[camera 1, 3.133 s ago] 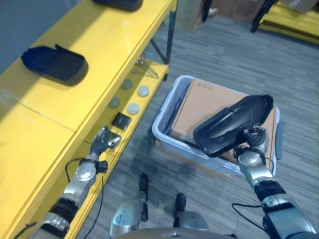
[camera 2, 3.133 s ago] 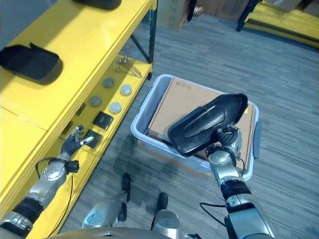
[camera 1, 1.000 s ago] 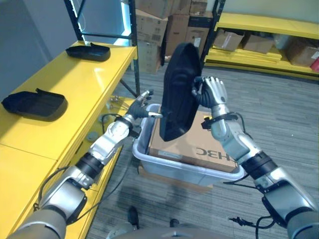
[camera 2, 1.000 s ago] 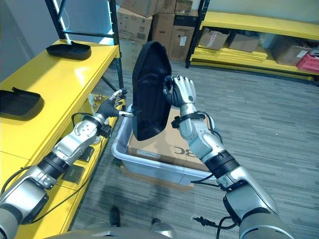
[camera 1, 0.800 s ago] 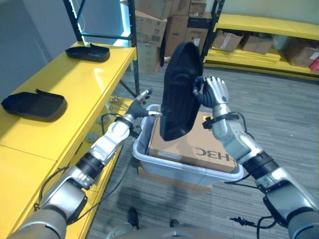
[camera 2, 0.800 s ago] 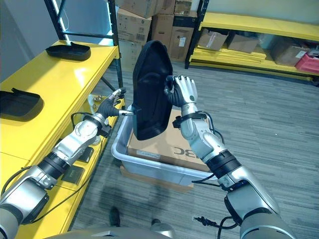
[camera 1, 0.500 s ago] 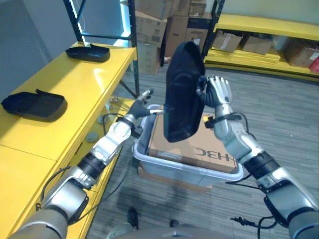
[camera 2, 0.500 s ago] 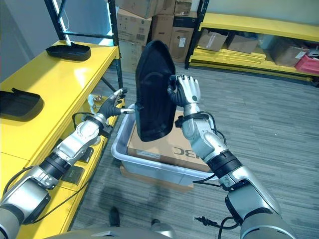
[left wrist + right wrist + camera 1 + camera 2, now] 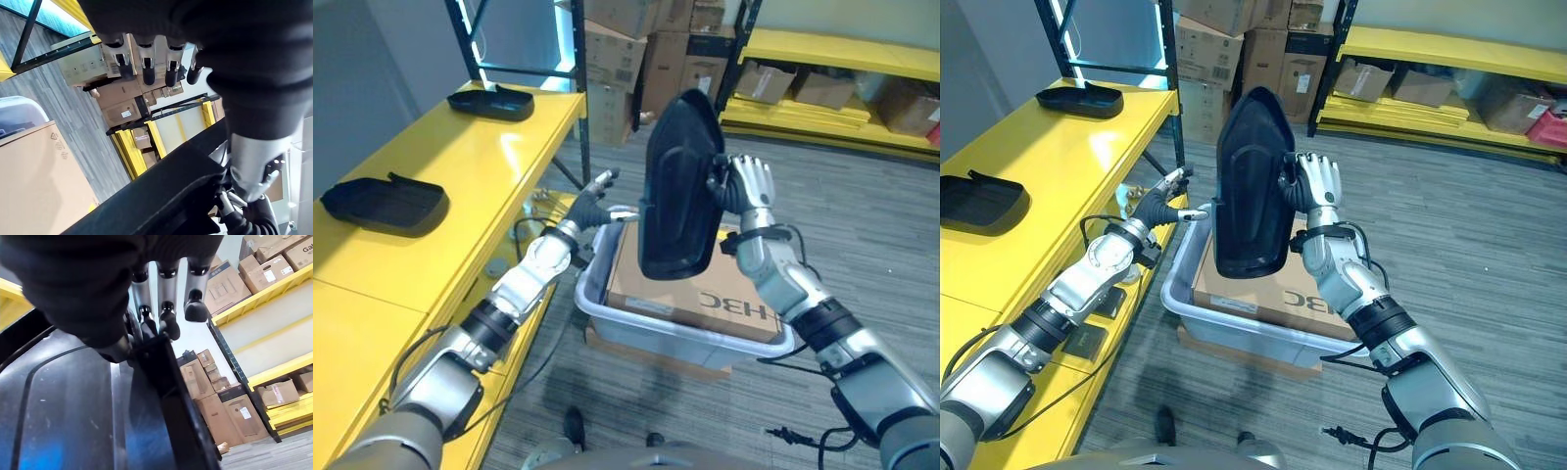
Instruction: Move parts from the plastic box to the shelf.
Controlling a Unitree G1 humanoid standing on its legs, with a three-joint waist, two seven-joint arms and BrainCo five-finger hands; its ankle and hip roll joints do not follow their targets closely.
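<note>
A large black moulded part (image 9: pixel 677 186) stands upright above the grey plastic box (image 9: pixel 607 305). My right hand (image 9: pixel 747 184) is shut on its right edge; in the right wrist view the fingers (image 9: pixel 166 308) curl over the rim of the part (image 9: pixel 73 406). My left hand (image 9: pixel 587 208) is open, fingers straight, reaching to the part's lower left edge; whether it touches, I cannot tell. The left wrist view has its fingers (image 9: pixel 146 63) straight above the part (image 9: pixel 161 196). The yellow shelf (image 9: pixel 470 162) runs along the left.
Two black parts (image 9: pixel 382 201) (image 9: pixel 504 101) lie on the shelf top. A cardboard box (image 9: pixel 729 299) fills the plastic box. Small items (image 9: pixel 494 266) sit on the lower shelf level. Stacked cartons (image 9: pixel 626 49) and another yellow rack (image 9: pixel 842 49) stand behind.
Since 3.1 s ago the part went from lying flat low over the box to upright and raised. In the last second it turned its broad face toward me and shifted slightly right.
</note>
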